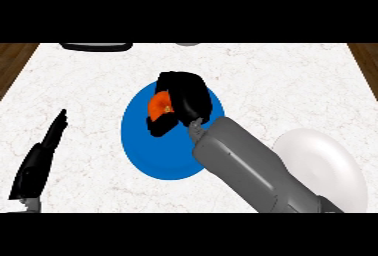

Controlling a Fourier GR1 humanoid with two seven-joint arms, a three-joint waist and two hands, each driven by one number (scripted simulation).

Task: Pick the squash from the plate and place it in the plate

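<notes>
Where my arms come in at the near edge, my left robot hand (37,165) shows at the lower left, fingers straight and together, pointing away over the worktop (81,75). To the right, my grey right forearm (251,170) runs up and leftward, hiding the near left part of a white plate (332,165) that lies at the lower right. Just beyond, in the middle, lies a blue plate (148,150), and the forearm's end covers its right edge. My right robot hand (188,97) sits over the far half of that blue plate, fingers and thumb curled down round the squash (158,106). The squash shows as an orange patch at the hand's left side, partly hidden under the black fingers. Whether it rests on the blue plate or is clear of it, I cannot tell. The worktop is white with faint veining. At its far edge a dark flat thing (96,46) and a small pale thing (188,44) are cut off by the view. Brown wooden floor (15,55) shows past both far corners.
</notes>
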